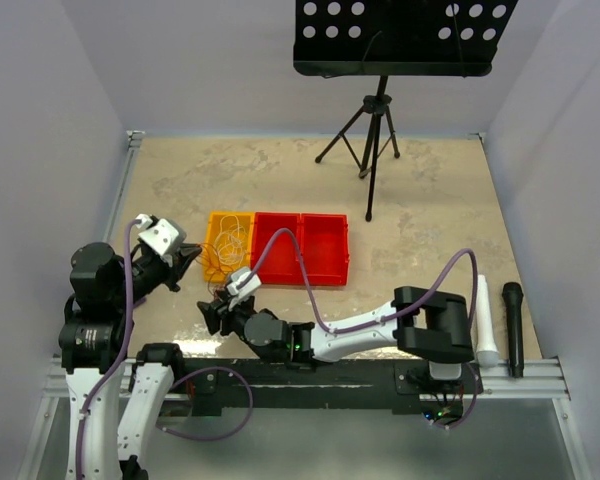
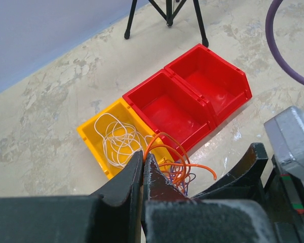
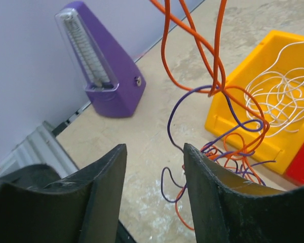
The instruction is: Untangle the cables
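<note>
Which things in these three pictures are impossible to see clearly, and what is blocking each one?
1. Right wrist view: where the orange cable leads upward; the top edge cuts it off.
2. Left wrist view: whether the shut left gripper pinches that cable; the gripper itself covers the spot.
3. Top view: how the cables cross each other; they are too small to follow.

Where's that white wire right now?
In the overhead view, the white wire lies coiled inside the yellow bin, left of the two red bins and just beyond the left gripper.
</note>
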### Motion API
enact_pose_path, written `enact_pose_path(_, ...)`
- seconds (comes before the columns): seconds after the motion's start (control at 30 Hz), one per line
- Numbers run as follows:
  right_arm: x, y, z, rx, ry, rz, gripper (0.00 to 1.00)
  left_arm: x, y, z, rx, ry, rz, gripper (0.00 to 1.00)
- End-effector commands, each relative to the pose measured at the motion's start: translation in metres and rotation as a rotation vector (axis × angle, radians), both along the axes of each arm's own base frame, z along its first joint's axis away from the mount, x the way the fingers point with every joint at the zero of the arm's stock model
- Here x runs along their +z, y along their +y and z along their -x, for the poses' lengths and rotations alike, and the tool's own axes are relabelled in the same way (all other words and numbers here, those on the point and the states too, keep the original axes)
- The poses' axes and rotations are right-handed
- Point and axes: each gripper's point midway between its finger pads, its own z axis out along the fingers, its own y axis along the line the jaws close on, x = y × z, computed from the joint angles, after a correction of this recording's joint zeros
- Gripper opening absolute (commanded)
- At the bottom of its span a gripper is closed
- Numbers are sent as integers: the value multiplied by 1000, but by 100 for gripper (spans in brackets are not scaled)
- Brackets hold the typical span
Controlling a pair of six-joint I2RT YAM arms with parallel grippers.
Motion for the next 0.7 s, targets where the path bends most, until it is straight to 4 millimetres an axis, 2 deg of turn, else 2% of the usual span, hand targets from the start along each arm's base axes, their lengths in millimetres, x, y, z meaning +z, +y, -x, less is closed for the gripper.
enact_pose_path(0.0, 24, 1, -22, -158, -23, -63, 50, 8, -4, 1, -22, -18, 17, 0)
enact_pose_path(0.3, 19, 15, -29, -209, -24, -87, 31, 10, -11, 7, -66, -17, 27, 0)
enact_pose_path(0.4, 19, 16, -31, -217, -27, -90, 18, 11, -13, 9, -84, -22, 29, 0)
enact_pose_path(0.5, 25, 8, -28, -205, -19, -100, 0, 11, -11, 8, -80, -24, 10, 0)
enact_pose_path(0.53, 21, 1, -26, -198, -11, -91, 0, 10, -9, 6, -67, -23, 1, 0)
enact_pose_path(0.67, 29, -33, -8, -149, 42, -106, 0, 8, 7, -11, 29, -29, -42, 0)
